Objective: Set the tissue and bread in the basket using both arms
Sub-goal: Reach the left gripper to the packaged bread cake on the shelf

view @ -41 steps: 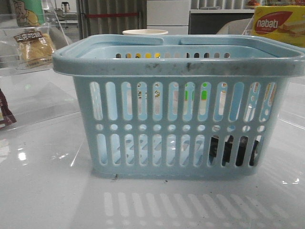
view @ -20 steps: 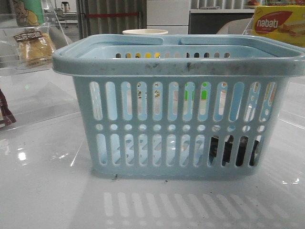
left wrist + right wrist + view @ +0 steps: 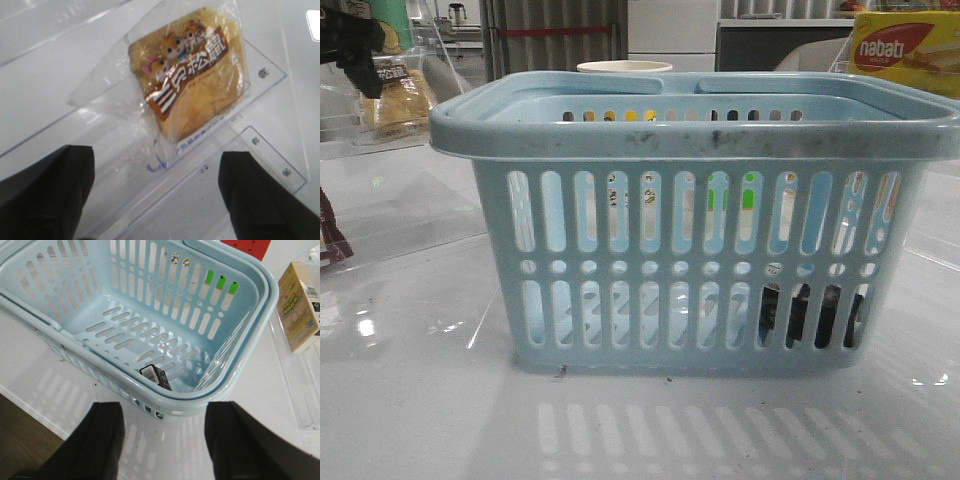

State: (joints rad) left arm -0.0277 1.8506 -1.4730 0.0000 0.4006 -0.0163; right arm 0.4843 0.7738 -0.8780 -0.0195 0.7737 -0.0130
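The light-blue basket [image 3: 695,140] fills the middle of the front view. The tissue [image 3: 156,376], a small dark pack, lies on the basket [image 3: 150,295] floor by one corner and shows through the slots [image 3: 810,315]. The bread [image 3: 192,85], golden-brown in a clear wrapper with a dark label strip, rests on a clear acrylic shelf at the far left [image 3: 395,95]. My left gripper [image 3: 157,200] hovers open just short of the bread, nothing between its fingers; part of it shows at the top left [image 3: 360,60]. My right gripper [image 3: 165,445] stands open outside the basket's rim, empty.
A yellow-and-red nabati box [image 3: 905,50] stands at the back right. A white cup [image 3: 625,68] is behind the basket. A dark snack packet [image 3: 330,240] lies at the left edge. A beige carton [image 3: 299,307] sits on a clear shelf beside the basket.
The left gripper has come into the front view at the top left, beside the bread. The basket, tissue and bread have not moved.
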